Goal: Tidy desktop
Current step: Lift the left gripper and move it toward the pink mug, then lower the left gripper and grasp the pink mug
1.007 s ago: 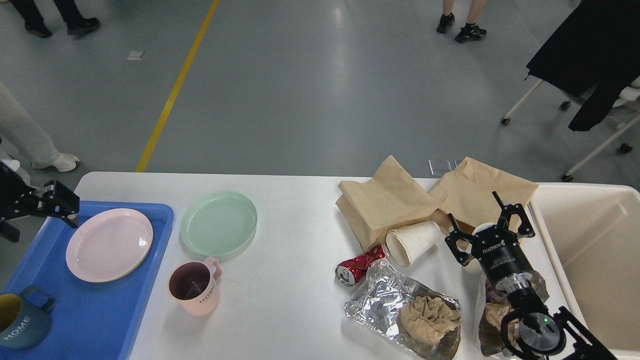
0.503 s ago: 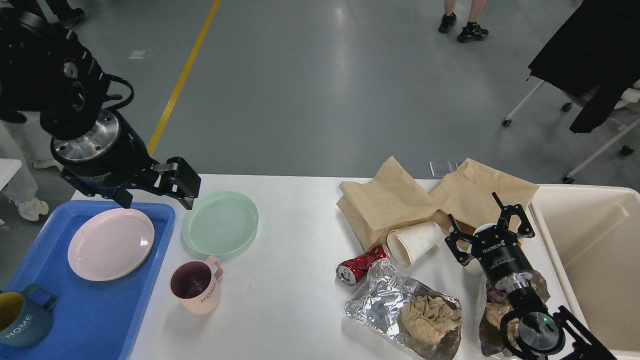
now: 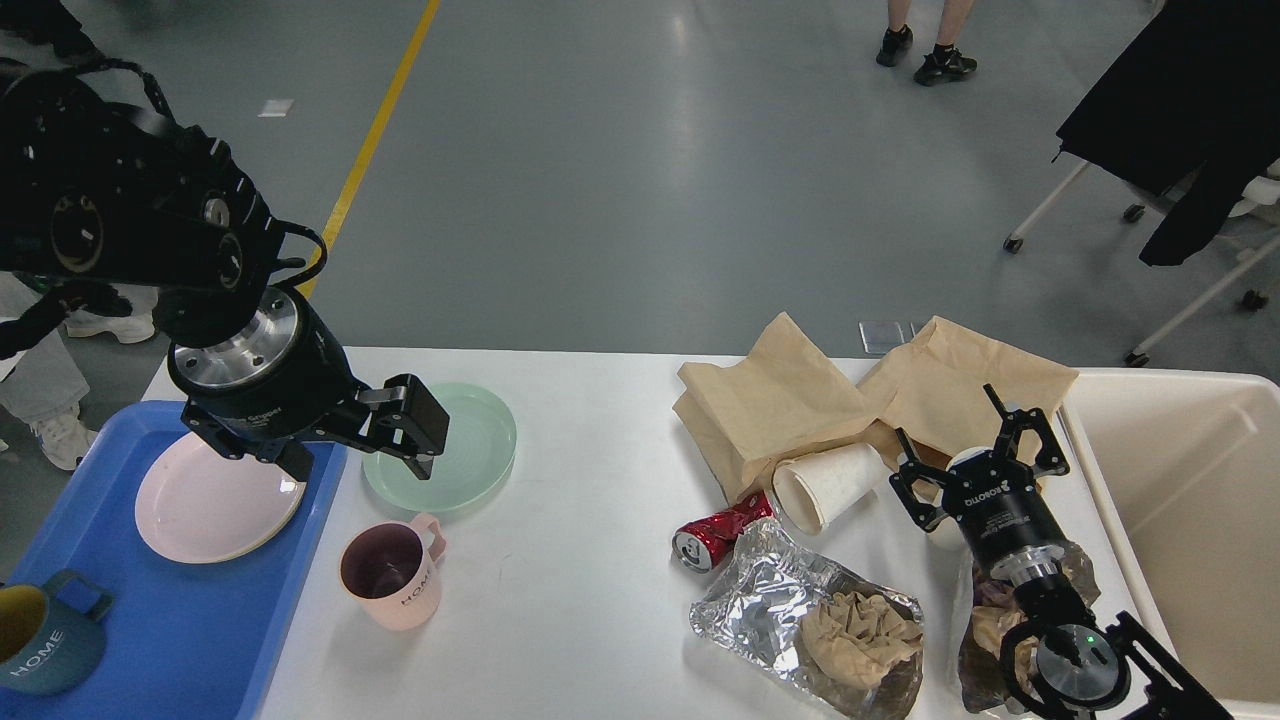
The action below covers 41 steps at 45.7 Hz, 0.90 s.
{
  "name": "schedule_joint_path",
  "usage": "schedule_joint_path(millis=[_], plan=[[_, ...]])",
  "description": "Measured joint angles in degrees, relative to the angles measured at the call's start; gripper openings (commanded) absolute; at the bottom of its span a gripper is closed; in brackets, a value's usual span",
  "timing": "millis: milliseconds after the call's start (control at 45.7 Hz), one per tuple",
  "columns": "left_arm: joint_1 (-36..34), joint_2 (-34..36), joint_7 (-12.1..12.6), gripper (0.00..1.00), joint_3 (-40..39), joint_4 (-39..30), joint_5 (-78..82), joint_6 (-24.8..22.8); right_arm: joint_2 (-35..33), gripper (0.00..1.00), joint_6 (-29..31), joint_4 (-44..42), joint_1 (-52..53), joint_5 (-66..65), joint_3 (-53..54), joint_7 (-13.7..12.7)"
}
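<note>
Surface (image 3: pixel 580 600): smooth white, rounded corners.
Green plate (image 3: pixel 470 450): round, ridged plastic.
Left hand (image 3: pixel 362 452): fingers apart, has moved nearer the plate.
Right hand (image 3: pixel 975 440): fingers spread, unmoved.

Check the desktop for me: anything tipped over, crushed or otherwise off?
Yes. A white paper cup lies on its side beside a crushed red can, with crumpled foil and brown paper bags on the desktop's right half.

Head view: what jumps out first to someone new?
The left gripper looms large at upper left, fingers spread over the left edge of the green plate, beside the blue tray. On the right of the desktop lies a litter heap: brown bags, paper cup, crushed can and foil, with the right gripper open above it.
</note>
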Motion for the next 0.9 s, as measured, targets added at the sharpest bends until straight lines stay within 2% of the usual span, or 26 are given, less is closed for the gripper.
schedule_joint_path(millis=[197, 438, 503, 897], plan=[[8.6, 4.9, 0.4, 0.96, -0.6, 2.8, -0.1, 3.2, 0.0, 1.0, 0.0, 0.0, 0.0, 0.0, 0.0, 0.0], [22.8, 8.8, 0.5, 0.96, 0.1, 7.2, -0.1, 13.7, 0.0, 1.0, 0.0, 0.0, 0.0, 0.0, 0.0, 0.0], [26.0, 8.8, 0.5, 0.96, 0.0, 8.5, -0.2, 15.3, 0.0, 1.0, 0.0, 0.0, 0.0, 0.0, 0.0, 0.0], [40.7, 9.6, 0.9, 0.96, -3.7, 20.8, 0.5, 18.1, 0.0, 1.0, 0.0, 0.0, 0.0, 0.0, 0.0, 0.0]])
